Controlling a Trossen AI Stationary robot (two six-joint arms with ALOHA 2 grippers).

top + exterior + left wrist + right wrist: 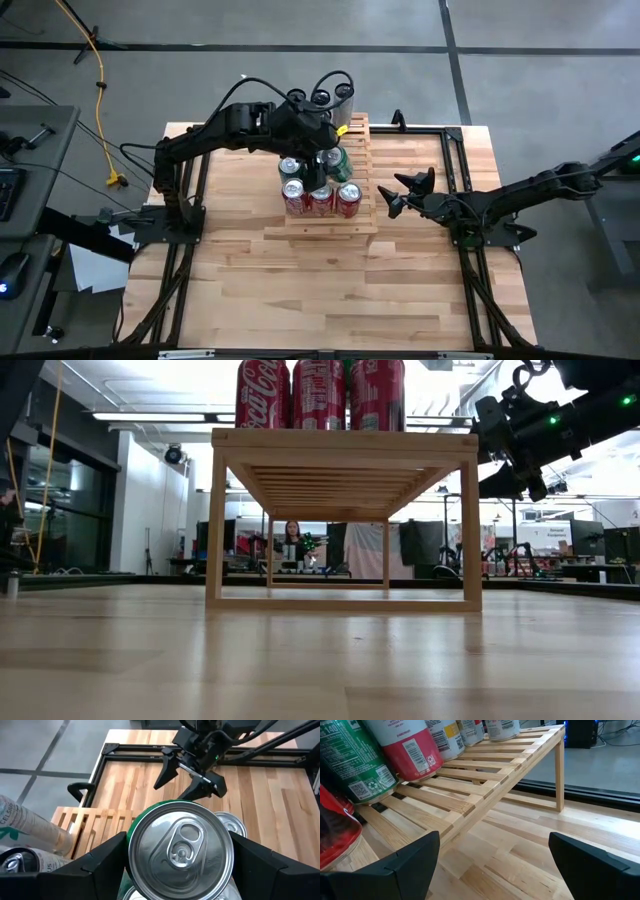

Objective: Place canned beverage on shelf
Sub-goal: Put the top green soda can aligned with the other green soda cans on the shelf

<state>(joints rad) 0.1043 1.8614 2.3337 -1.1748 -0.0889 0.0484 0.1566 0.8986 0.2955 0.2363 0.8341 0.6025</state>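
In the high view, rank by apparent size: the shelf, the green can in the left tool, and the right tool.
1. Shelf, clearly the largest.
2. Right tool, open, waiting beside the shelf.
3. Green can, partly hidden by the left tool, so the last two are close.

A pale wooden table (330, 280) is seen from above, with the slatted shelf (360, 215) set on it toward the far edge. On the shelf's front step three red cans (320, 199) are stood upright in a row, touching. Just behind them, on the shelf, a silver-topped can (289, 167) and a green can (335, 163) are seen. Black frame rails (185, 250) are laid on the table at either side of the shelf.
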